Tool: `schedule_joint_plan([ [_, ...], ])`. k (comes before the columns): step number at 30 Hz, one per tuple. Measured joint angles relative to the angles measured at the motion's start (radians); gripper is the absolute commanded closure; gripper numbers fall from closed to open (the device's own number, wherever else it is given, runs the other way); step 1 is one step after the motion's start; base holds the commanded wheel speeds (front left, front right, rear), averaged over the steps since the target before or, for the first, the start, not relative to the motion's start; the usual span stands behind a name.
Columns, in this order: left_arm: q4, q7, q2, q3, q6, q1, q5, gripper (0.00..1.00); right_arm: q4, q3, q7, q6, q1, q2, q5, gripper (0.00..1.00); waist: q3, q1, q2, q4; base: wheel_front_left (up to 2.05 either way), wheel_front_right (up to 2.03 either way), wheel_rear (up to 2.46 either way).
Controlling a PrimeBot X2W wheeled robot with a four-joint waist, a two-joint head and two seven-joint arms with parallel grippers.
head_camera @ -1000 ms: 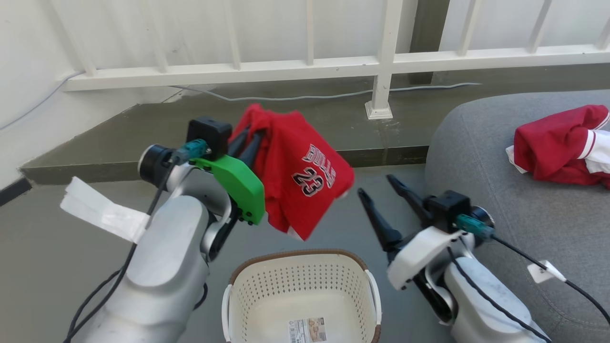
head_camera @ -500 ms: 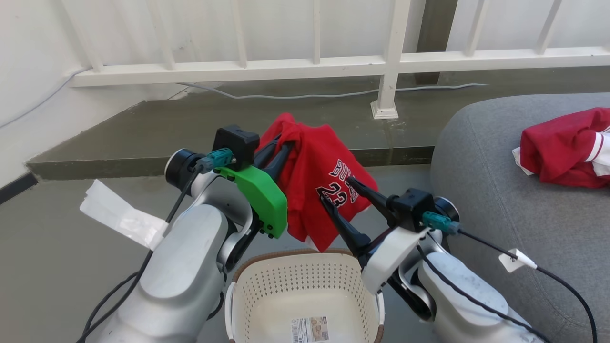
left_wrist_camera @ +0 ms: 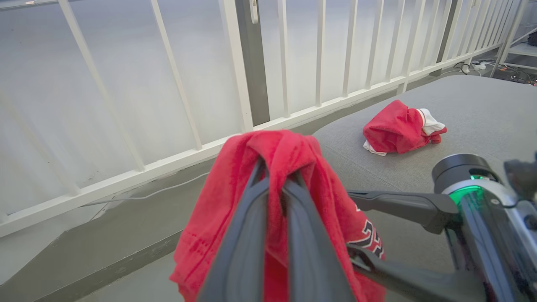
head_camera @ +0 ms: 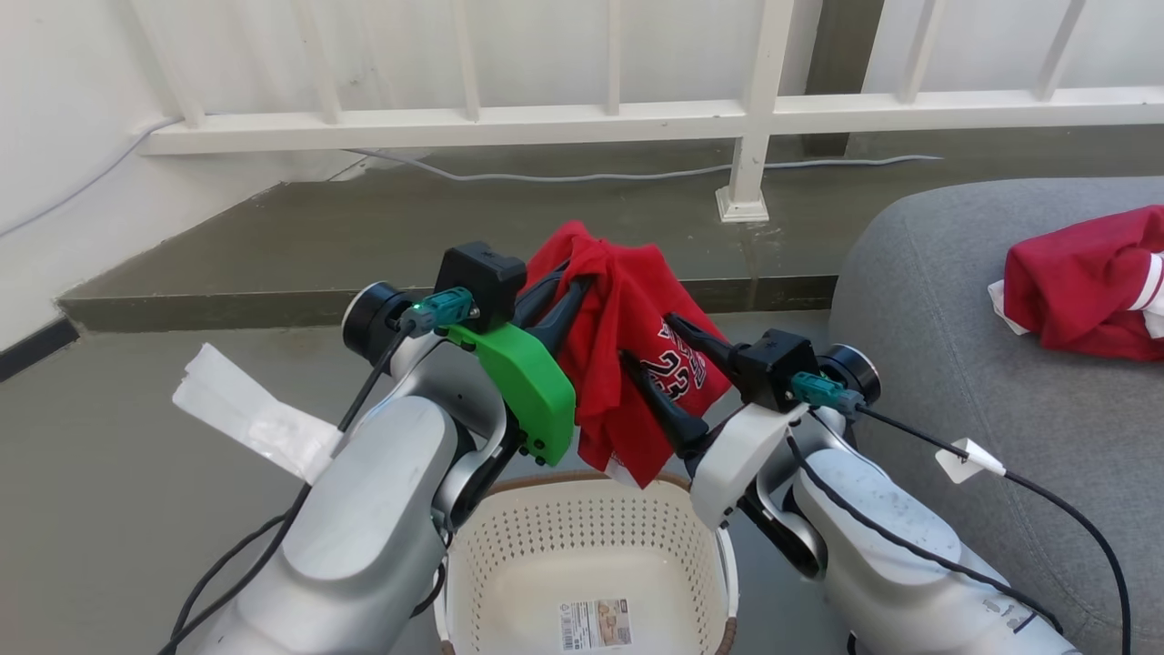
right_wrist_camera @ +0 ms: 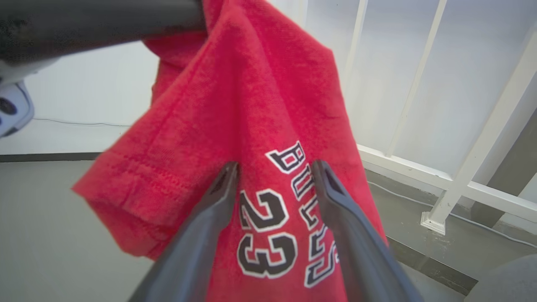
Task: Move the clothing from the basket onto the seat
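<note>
Basket: no clothes in it, just a barcode sticker on its bottom. It sits on the floor btwn the two arms.

Jersey, red w/ "BULLS 23" print, hangs in the air above the basket's far rim, its lowest corner just over that rim. Left gripper is clamped on a bunched fold at the jersey's top; in the left wrist view the two fingers press together w/ red cloth draped over both tips. Right gripper has its fingers spread apart, tips at the printed part; the right wrist view shows the numbers btwn its fingers. Can't tell if the tips touch the cloth.

Other red garment, white trim, lies crumpled on top of the seat, back from its rounded near edge.

Vs 1 s ago: the right gripper was off to the jersey's right, clear of it; now it's at the print. The jersey flared wide then, now hangs narrower and more bunched. The view has shifted a bit too. Basket and the garment on the seat look unchanged.
</note>
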Motion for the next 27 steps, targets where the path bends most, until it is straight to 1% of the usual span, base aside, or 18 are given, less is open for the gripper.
schedule_joint_plan([
  [1, -0.001, 0.002, 0.000, -0.001, 0.001, 0.001, 0.000, 1.00, 0.003, 0.002, 0.000, -0.004, -0.002, 0.000, 0.004, 0.57, 0.001, 0.0000, 0.0000, 0.001, 0.00, 0.00, 0.00],
  [2, -0.004, 0.002, 0.000, -0.002, 0.001, 0.003, -0.001, 1.00, 0.006, 0.006, 0.000, -0.004, -0.004, 0.000, 0.008, 0.70, 0.002, 0.0000, 0.0000, 0.002, 0.00, 0.00, 0.00],
  [3, -0.007, 0.002, 0.000, -0.002, 0.004, 0.006, -0.003, 1.00, 0.010, 0.011, 0.000, -0.005, -0.009, 0.000, 0.009, 1.00, 0.002, 0.0000, 0.0000, 0.003, 0.00, 0.00, 0.00],
  [11, -0.027, 0.010, 0.001, -0.005, 0.023, 0.018, -0.027, 1.00, 0.022, 0.016, 0.000, -0.019, -0.036, 0.000, 0.057, 1.00, 0.010, 0.0000, 0.0000, 0.002, 0.00, 0.00, 0.00],
  [17, -0.030, 0.009, 0.001, 0.012, 0.044, 0.039, -0.035, 1.00, 0.041, 0.016, 0.000, -0.021, -0.040, 0.000, 0.069, 1.00, 0.016, 0.0000, 0.0000, -0.012, 0.00, 0.00, 0.00],
  [18, -0.030, 0.009, 0.001, 0.016, 0.045, 0.043, -0.036, 0.91, 0.043, 0.012, 0.000, -0.021, -0.041, 0.000, 0.070, 1.00, 0.017, 0.0000, 0.0000, -0.016, 0.00, 0.00, 0.00],
  [19, -0.030, 0.009, 0.001, 0.020, 0.045, 0.046, -0.037, 0.68, 0.046, 0.005, 0.000, -0.022, -0.044, 0.000, 0.072, 1.00, 0.018, 0.0001, 0.0000, -0.020, 0.00, 0.00, 0.00],
  [20, -0.030, 0.009, 0.001, 0.024, 0.048, 0.049, -0.039, 0.61, 0.051, -0.003, 0.000, -0.029, -0.048, 0.000, 0.072, 1.00, 0.019, 0.0000, 0.0000, -0.025, 0.00, 0.00, 0.00],
  [21, -0.030, 0.009, 0.001, 0.027, 0.053, 0.052, -0.042, 0.51, 0.055, -0.012, 0.000, -0.030, -0.054, 0.000, 0.074, 1.00, 0.021, 0.0001, 0.0000, -0.029, 0.00, 0.00, 0.00],
  [22, -0.030, 0.008, 0.002, 0.029, 0.054, 0.056, -0.044, 0.00, 0.057, -0.022, 0.000, -0.037, -0.060, 0.000, 0.076, 1.00, 0.022, 0.0001, 0.0000, -0.033, 0.00, 0.00, 0.00],
  [24, -0.031, -0.001, 0.002, 0.034, 0.058, 0.063, -0.045, 0.00, 0.065, -0.042, 0.000, -0.040, -0.069, 0.001, 0.076, 1.00, 0.024, 0.0001, 0.0000, -0.042, 0.00, 0.00, 0.00],
  [27, -0.033, -0.009, 0.006, 0.041, 0.064, 0.072, -0.045, 0.00, 0.073, -0.075, 0.000, -0.057, -0.079, -0.001, 0.077, 1.00, 0.028, 0.0001, 0.0000, -0.057, 0.00, 0.00, 0.00],
])
